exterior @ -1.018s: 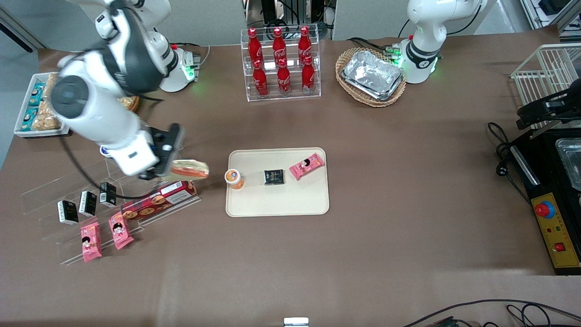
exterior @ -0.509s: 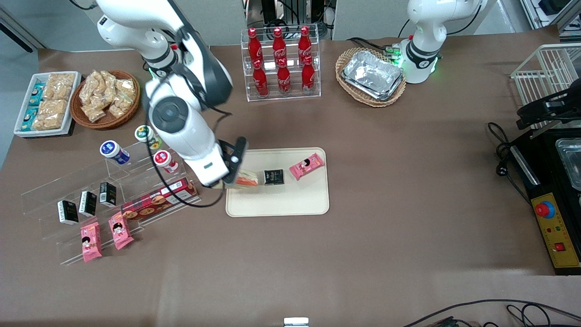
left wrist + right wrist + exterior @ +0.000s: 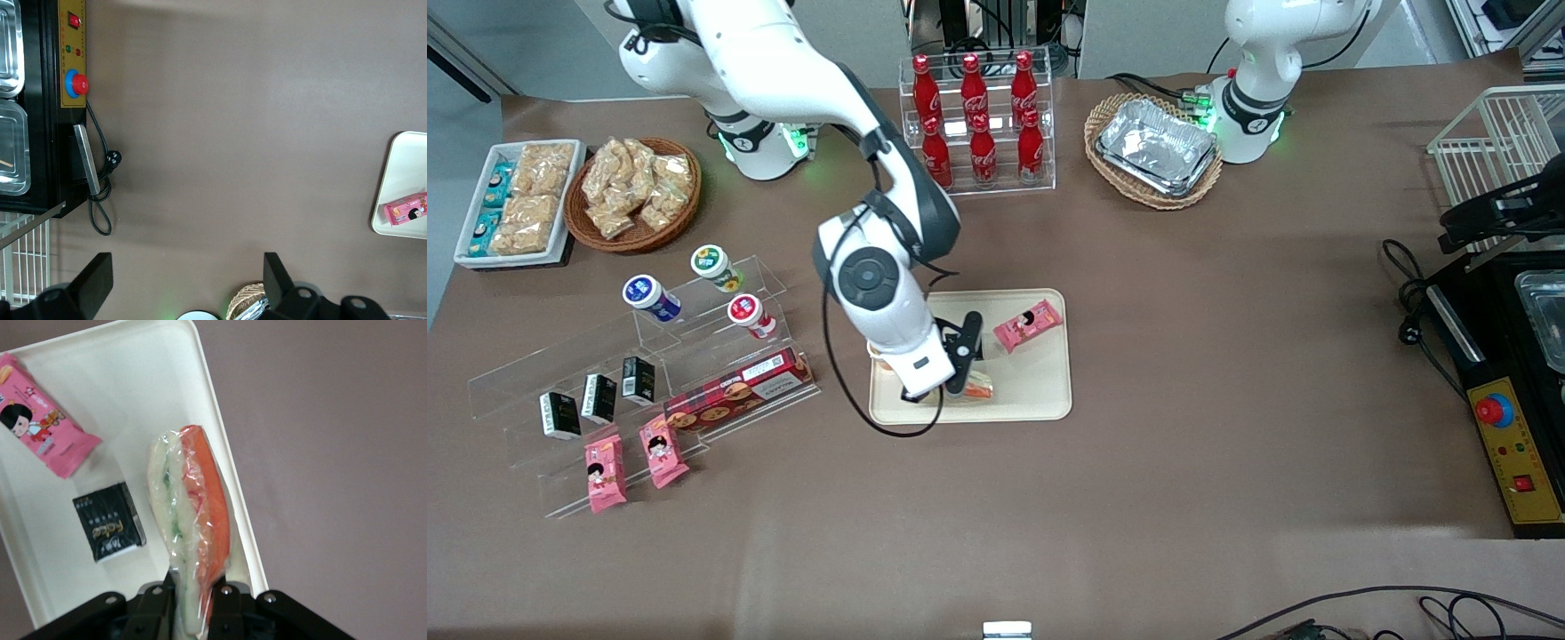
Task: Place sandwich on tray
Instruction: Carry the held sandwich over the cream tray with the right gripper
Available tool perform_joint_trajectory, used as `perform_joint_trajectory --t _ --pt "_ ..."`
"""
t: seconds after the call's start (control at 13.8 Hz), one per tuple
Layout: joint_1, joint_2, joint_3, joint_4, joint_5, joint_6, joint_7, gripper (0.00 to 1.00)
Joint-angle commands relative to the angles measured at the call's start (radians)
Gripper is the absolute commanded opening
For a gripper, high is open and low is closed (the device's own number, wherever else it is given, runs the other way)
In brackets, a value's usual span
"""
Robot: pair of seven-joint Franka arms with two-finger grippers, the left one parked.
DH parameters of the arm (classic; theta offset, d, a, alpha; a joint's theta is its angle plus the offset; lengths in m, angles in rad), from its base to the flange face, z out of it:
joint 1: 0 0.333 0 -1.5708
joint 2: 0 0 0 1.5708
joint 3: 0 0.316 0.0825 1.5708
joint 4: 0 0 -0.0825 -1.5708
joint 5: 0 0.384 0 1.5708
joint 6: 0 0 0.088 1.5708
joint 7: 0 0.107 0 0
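The sandwich [image 3: 979, 386], a clear-wrapped wedge with orange and green filling, is held in my right gripper [image 3: 966, 366]. It hangs over the part of the cream tray [image 3: 1036, 391] nearest the front camera. In the right wrist view the gripper [image 3: 195, 595] is shut on the sandwich [image 3: 190, 513], which stands on edge above the tray [image 3: 133, 393] close to its rim. I cannot tell whether it touches the tray. A pink snack packet [image 3: 1028, 324] and a black packet [image 3: 110, 530] lie on the tray. The tray's edge [image 3: 402, 167] also shows in the left wrist view.
A clear stepped shelf [image 3: 560, 373] with jars, small boxes, a biscuit box [image 3: 734, 391] and pink packets stands toward the working arm's end. A cola bottle rack [image 3: 978, 124], a wicker basket of foil trays [image 3: 1154, 147] and a snack basket [image 3: 633, 191] stand farther from the camera.
My right gripper has carried the sandwich from the shelf side across the tray's edge to above the tray's near part. The arm now covers the orange cup on the tray.
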Motion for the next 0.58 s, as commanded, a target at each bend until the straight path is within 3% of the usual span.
perform_joint_trajectory --t 0.0,0.36,0.44,0.51 --pt "0.054 0.081 -0.015 0.04 0.026 0.062 0.047 0.0" --pt "0.103 0.131 -0.015 0.033 0.029 0.144 0.048 0.0" --pt "0.105 0.139 -0.015 0.031 0.029 0.153 0.046 0.15" --pt "0.105 0.144 -0.015 0.031 0.029 0.153 0.046 0.44"
